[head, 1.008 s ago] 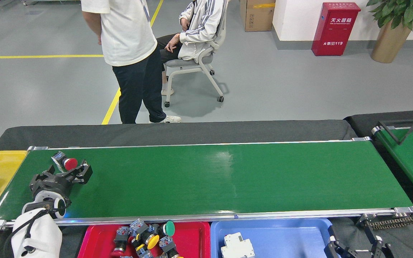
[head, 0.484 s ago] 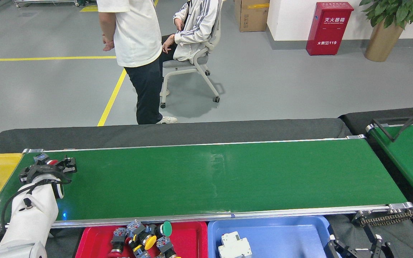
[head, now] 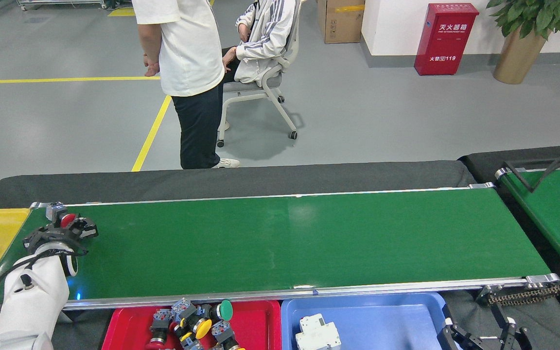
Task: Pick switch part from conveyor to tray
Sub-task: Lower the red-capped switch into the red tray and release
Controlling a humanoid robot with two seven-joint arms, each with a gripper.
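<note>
beyond the red fire box point(head: 446, 39): potted plant point(head: 528, 34) to its right, cardboard carton point(head: 339, 21) to its left, farther left a seated person point(head: 265, 39) on a wheeled chair point(head: 260, 97), then a standing person point(head: 190, 73), possibly touching the chair.

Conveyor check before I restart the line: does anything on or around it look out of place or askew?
Little stands out. The only part on the conveyor is a red-capped switch at its far left end, lying on its side by the left pincer.

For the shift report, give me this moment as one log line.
left gripper: at red-button switch part | conveyor: far left end | grip: unclear | right gripper: idle
</note>
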